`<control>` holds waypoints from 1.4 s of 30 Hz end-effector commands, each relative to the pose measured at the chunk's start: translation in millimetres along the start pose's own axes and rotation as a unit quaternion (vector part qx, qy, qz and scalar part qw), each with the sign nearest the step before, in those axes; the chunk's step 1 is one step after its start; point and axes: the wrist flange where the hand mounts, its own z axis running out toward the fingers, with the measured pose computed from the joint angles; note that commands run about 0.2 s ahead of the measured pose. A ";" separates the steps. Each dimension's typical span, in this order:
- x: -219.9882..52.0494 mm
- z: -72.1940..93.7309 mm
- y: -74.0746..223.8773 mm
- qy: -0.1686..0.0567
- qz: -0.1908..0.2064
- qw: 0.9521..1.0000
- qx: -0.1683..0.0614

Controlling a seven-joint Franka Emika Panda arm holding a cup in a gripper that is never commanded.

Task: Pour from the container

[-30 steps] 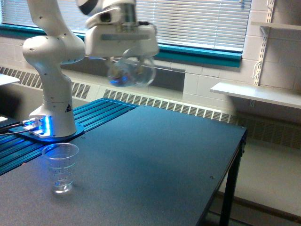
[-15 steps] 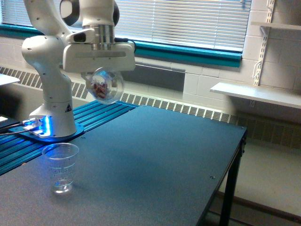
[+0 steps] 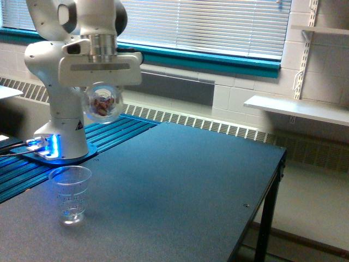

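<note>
The container (image 3: pixel 102 102) is a clear rounded jar with reddish-brown and pale pieces showing through. It hangs in the air under the white gripper (image 3: pixel 101 87), which is shut on it. Its fingers are mostly hidden behind the jar and the gripper body. Below and to the exterior view's left, a tapered clear plastic cup (image 3: pixel 70 194) stands upright on the dark table (image 3: pixel 180 191). The jar is well above the cup and a little to its right.
The arm's white base (image 3: pixel 62 136) stands on a blue ribbed strip (image 3: pixel 109 134) at the table's left, lit blue at its foot. The table's right edge (image 3: pixel 267 202) drops to the floor. A white shelf (image 3: pixel 297 109) juts from the wall at the right.
The gripper with the jar has swung toward the exterior view's left and come slightly lower, ending nearer above the plastic cup. The cup has not moved.
</note>
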 end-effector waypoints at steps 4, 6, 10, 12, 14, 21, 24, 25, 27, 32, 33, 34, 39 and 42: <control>14.9 16.6 46.5 -0.032 0.138 0.990 -0.012; 16.7 21.2 53.7 -0.041 0.159 0.986 -0.018; 20.3 28.4 62.1 -0.053 0.191 0.980 -0.029; 21.9 30.0 62.9 -0.056 0.203 0.977 -0.033; 24.0 31.0 62.2 -0.056 0.212 0.975 -0.037; 35.2 32.9 47.9 -0.064 0.228 0.971 -0.039; 38.6 35.5 41.5 -0.067 0.226 0.971 -0.039; 39.6 36.7 38.9 -0.068 0.226 0.971 -0.041; 41.3 39.6 35.5 -0.073 0.225 0.971 -0.041; 43.5 49.9 30.1 -0.085 0.226 0.969 -0.050; 43.9 52.2 29.7 -0.089 0.226 0.969 -0.051; 44.2 54.3 29.0 -0.090 0.228 0.968 -0.052; 45.1 61.1 26.5 -0.097 0.233 0.966 -0.056; 45.8 63.9 23.8 -0.103 0.233 0.965 -0.056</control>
